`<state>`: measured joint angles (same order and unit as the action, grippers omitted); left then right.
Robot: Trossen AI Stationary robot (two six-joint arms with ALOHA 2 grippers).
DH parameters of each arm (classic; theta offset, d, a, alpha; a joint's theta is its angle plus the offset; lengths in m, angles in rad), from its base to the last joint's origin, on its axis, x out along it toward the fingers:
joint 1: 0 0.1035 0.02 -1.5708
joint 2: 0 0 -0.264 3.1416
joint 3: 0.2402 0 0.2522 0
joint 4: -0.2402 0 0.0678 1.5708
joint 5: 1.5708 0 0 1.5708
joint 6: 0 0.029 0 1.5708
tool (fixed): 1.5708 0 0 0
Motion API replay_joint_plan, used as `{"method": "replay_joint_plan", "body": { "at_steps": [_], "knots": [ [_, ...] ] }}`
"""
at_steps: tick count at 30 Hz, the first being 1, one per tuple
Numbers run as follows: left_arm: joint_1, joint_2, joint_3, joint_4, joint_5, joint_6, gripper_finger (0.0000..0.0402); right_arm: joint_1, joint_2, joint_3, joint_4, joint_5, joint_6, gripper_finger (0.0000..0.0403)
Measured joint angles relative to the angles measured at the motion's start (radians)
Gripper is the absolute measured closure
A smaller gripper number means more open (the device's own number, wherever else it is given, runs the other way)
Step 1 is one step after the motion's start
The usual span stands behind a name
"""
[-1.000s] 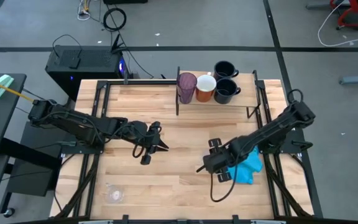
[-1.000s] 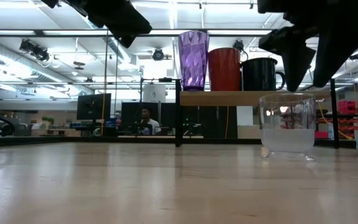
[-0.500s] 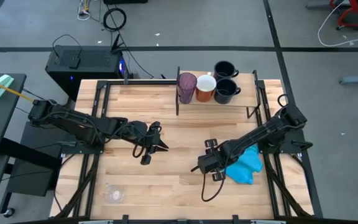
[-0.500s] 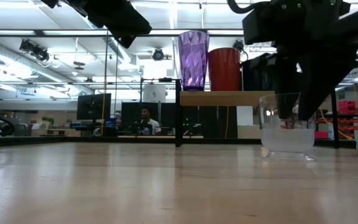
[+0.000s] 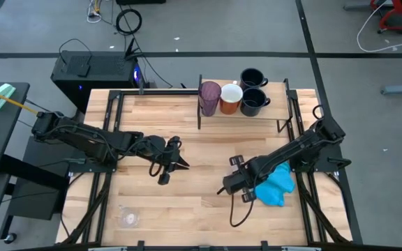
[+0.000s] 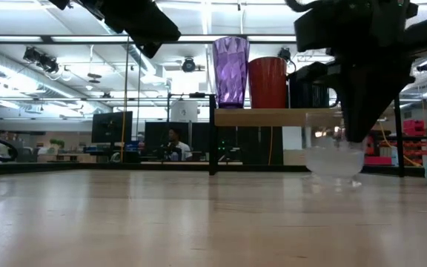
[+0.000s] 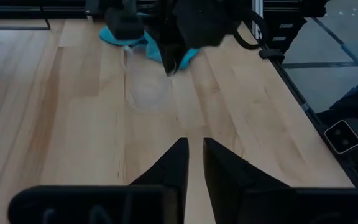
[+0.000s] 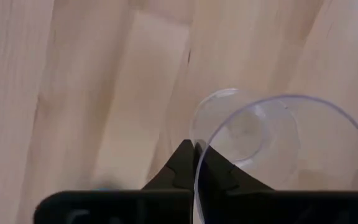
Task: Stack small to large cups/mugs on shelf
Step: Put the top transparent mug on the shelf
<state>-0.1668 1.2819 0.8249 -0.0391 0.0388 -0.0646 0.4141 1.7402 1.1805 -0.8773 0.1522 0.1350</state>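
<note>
A: Right hand [image 8: 194, 163] — change since a moment back? It was spread over the clear plastic cup [image 6: 334, 152] then

B: Pinched now. Fingers pressed together on the cup's rim wall, one inside, one outside; right wrist view shows the wall running between the tips. Low view: cup looks tilted and its foot seems off the worktop [image 6: 161, 222], where before it stood flat. My read is the lift has not started yet

A: Where is it on the worktop?

B: Front right, just beside the blue cloth [image 5: 278, 184], well apart from the shelf [image 5: 264, 113]

A: Left hand [image 5: 175, 162]?

B: Same spot, hanging over mid-worktop, fingers nearly together, carrying nothing

A: Shelf load?

B: Purple tumbler [image 5: 209, 97], orange mug [image 5: 231, 98], two navy mugs [image 5: 254, 89] in a group at the back. Second clear cup [image 5: 129, 217] sits untouched near the front left corner

A: Meaning?

B: First small cup secured; carrying it to the shelf is the likely next step. A rim pinch on thin plastic may slip or swing
</note>
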Motion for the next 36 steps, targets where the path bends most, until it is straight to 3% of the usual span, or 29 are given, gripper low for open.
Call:
{"method": "replay_joint_plan", "body": {
  "at_steps": [10, 18, 27, 36],
  "knots": [
    [0.000, 0.000, 0.000, -0.004, 0.000, -0.016, 0.0338, -0.049, -0.240, 0.000, -0.264, 0.001, -0.079, 0.0396],
    [0.000, 0.000, 0.000, -0.019, 0.000, -0.002, 0.0339, -0.087, -0.465, 0.000, -0.394, 0.033, -0.014, 0.0400],
    [0.019, 0.000, 0.000, -0.017, -0.023, 0.033, 0.0342, -0.190, -0.481, 0.141, -0.695, 0.112, 0.089, 0.0401],
    [0.037, 0.000, 0.000, -0.021, -0.023, 0.035, 0.0336, -0.434, -0.532, 0.219, -0.694, 0.109, -0.079, 0.0402]
  ]
}}
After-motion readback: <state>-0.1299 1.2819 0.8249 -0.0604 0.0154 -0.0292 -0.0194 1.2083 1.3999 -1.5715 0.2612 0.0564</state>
